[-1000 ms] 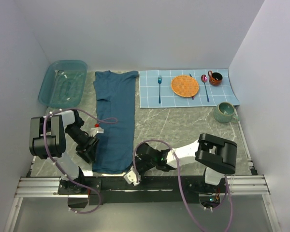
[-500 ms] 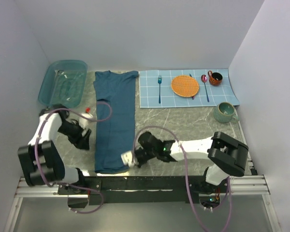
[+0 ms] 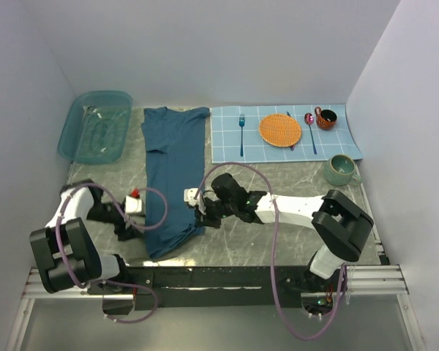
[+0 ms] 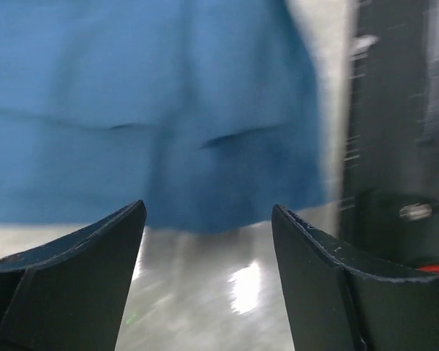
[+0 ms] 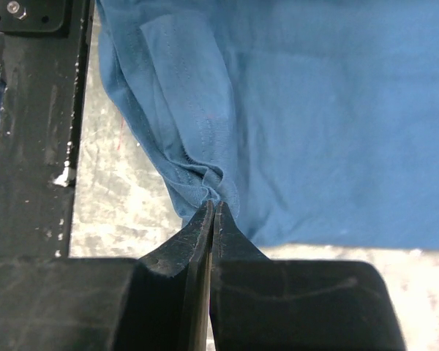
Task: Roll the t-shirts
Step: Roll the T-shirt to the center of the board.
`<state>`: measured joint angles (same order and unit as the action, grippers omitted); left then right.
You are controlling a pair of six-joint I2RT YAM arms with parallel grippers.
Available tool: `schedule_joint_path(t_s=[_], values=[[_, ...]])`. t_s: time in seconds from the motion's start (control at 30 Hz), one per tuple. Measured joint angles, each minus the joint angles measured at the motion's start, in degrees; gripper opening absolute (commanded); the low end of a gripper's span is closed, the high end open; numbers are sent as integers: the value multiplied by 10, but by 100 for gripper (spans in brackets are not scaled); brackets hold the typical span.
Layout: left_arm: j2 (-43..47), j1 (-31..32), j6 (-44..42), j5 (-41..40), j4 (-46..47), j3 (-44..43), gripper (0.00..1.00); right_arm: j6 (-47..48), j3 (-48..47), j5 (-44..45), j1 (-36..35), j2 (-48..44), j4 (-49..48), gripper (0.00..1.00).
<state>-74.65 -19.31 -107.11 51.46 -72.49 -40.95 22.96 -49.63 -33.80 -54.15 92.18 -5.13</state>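
Note:
The dark teal t-shirt [image 3: 174,168] lies folded in a long strip down the table, collar at the far end. My right gripper [image 3: 200,218] is shut on the shirt's near right corner and holds it bunched and pulled up off the near hem. In the right wrist view the shut tips [image 5: 213,206] pinch a wrinkled fold of the cloth [image 5: 314,110]. My left gripper [image 3: 134,219] is open and empty beside the shirt's near left edge. In the left wrist view its gripper [image 4: 207,210] stands just short of the shirt's edge [image 4: 154,110], over bare table.
A see-through teal tub [image 3: 95,126] stands far left. A light blue placemat [image 3: 227,148] at far right holds a fork [image 3: 242,135], an orange plate [image 3: 280,129], a spoon [image 3: 310,131] and a brown cup [image 3: 325,118]. A green mug [image 3: 341,170] stands beside it. The black rail [image 3: 227,276] runs along the near edge.
My right gripper has moved from the near rail away from me, took the shirt's near right corner and drew it up the table. My left gripper shifted slightly beside the left edge.

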Motion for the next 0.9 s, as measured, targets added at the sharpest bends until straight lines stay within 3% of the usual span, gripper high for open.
schedule_joint_path(t_s=[0.33,0.57,0.77,0.9], values=[[6,14,-48,0,-28,74,68,-58,0,-6,8,5,9,0],[6,51,-53,20,26,128,67,-84,-17,-10,9,10,17,0],[6,64,-58,31,52,122,69,-107,-26,-15,23,19,17,0],[-3,65,-60,31,31,49,69,-123,-38,-19,35,33,17,0]])
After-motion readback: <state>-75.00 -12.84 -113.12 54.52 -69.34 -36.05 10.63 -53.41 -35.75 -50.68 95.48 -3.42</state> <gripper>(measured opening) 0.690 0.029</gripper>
